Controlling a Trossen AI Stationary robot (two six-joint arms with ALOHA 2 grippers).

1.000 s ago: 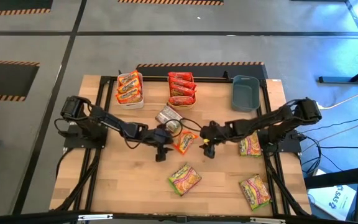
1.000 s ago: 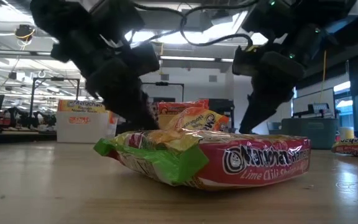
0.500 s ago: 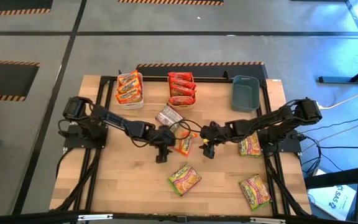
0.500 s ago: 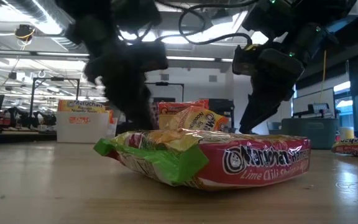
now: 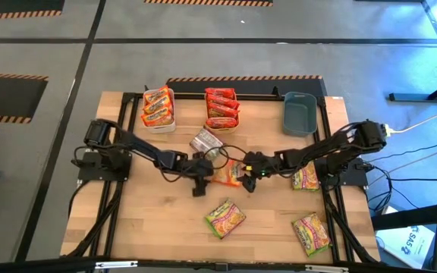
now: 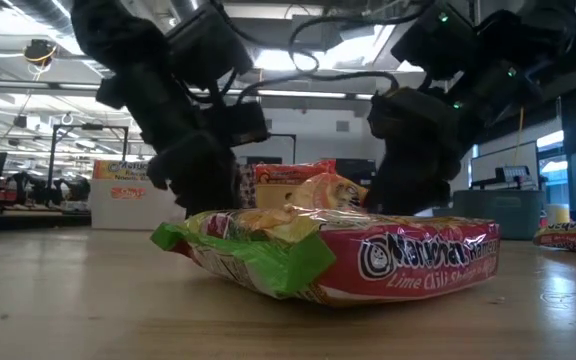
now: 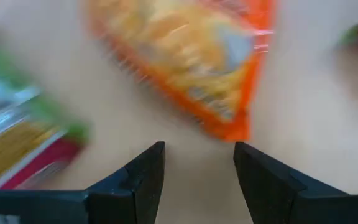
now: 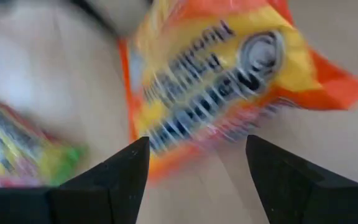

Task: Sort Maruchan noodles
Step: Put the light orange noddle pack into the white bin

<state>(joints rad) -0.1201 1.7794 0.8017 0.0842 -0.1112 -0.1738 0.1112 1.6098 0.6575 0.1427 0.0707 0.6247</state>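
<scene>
The wooden table (image 5: 158, 220) carries everything, and the orange packet (image 5: 229, 174) near its middle serves as the landmark. Beyond that packet, along the table's far edge, stand a white bin (image 5: 158, 110) with orange-yellow packets, an orange bin (image 5: 222, 108) stacked with red ones, and a grey-blue bin (image 5: 299, 112) that looks empty. A silvery-backed packet (image 5: 204, 141) lies just beyond the orange packet; a green-yellow packet (image 5: 225, 218) lies on its near side, and two more (image 5: 305, 178) (image 5: 311, 232) sit off toward the right arm's base.

The left gripper (image 5: 199, 176) hangs just beside the orange packet on one side, fingers spread and holding nothing; in its wrist view the packet (image 7: 185, 59) lies ahead of the gap. The right gripper (image 5: 250, 173) hangs close on the opposite side, jaws likewise spread and empty, with the packet (image 8: 229, 81) ahead of it.

The packet is probably light, with a crinkly, slick wrapper over a brittle noodle block, so it is likely to skid if nudged. A gentle pinch across a short edge or the sealed end flap seems safest, and the white bin looks like its destination
</scene>
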